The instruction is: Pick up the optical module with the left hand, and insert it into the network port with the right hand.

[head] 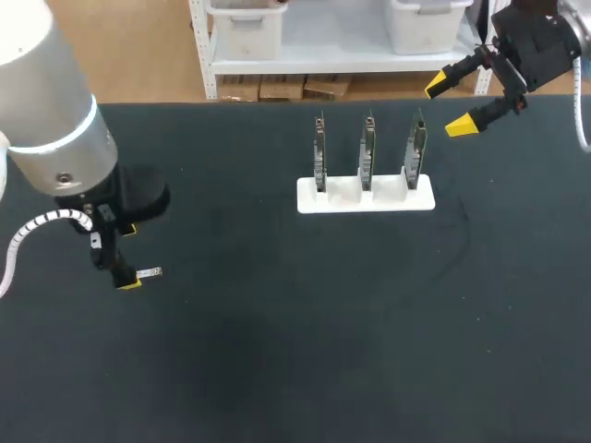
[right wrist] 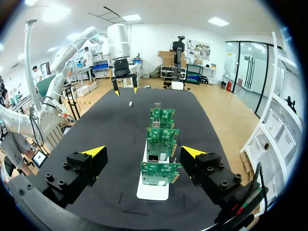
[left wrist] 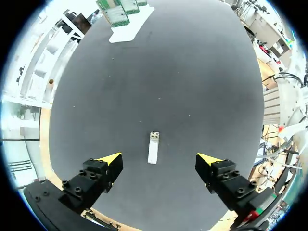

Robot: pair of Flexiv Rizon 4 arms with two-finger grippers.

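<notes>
optical module (head: pixel 150 272) flat on the black table (head: pixel 305 332), left of frame, lying between spread fingers, untouched | left gripper (head: pixel 128 257) over it, wide open, holding nothing | 3 green boards (head: pixel 367 148) upright in white stand (head: pixel 365 197), upper centre | right gripper (head: pixel 450 105) upper right, wide open, empty, near the stand

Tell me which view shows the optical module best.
The left wrist view: the optical module lies whole on the table, between the open fingers of the left gripper, untouched. The head view shows only a pale end beside that gripper's yellow tip. The right wrist view shows it as a far-off speck.
</notes>
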